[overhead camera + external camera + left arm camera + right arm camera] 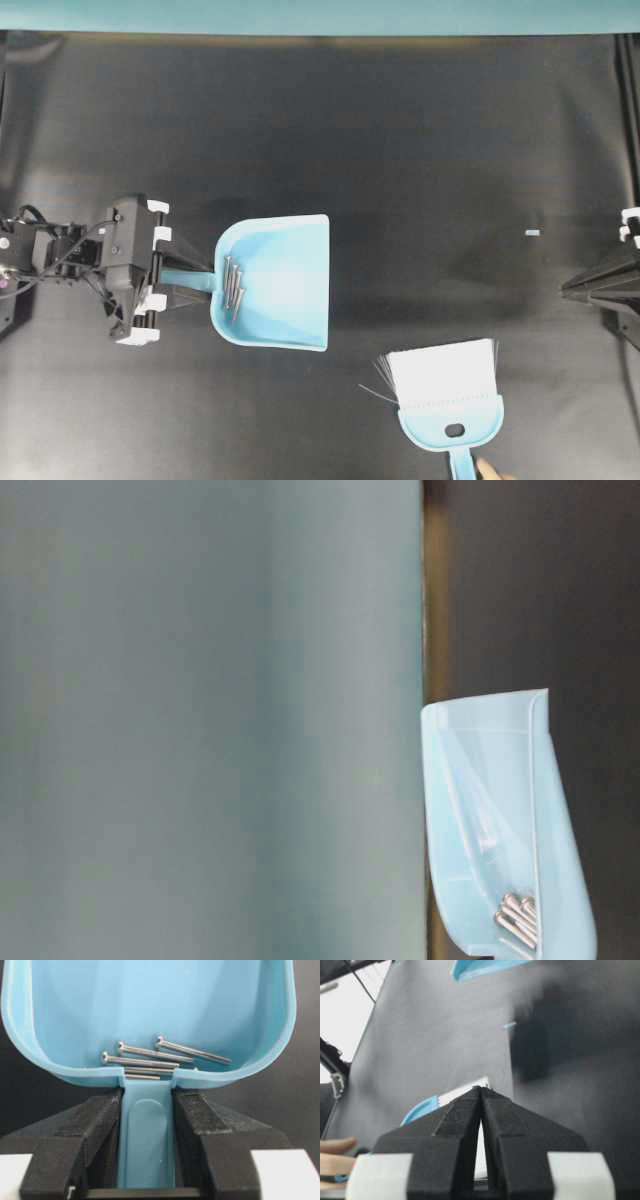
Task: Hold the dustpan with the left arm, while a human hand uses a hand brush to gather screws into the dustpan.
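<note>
The left arm [70, 250] reaches level from the left; its claw [165, 278] clamps the dustpan [285, 285] handle. Screws [235, 288] lie against the pan's rounded back. Its straight edge faces bare black table [400, 130]. The hand brush [447, 392] lies nearby. The right claw [481, 1091] is closed, empty.

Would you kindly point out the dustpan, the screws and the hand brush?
dustpan [290, 290]: overhead view, bare floor of the pan.
screws [235, 288]: overhead view, middle of the cluster.
hand brush [445, 375]: overhead view, white bristles.
</note>
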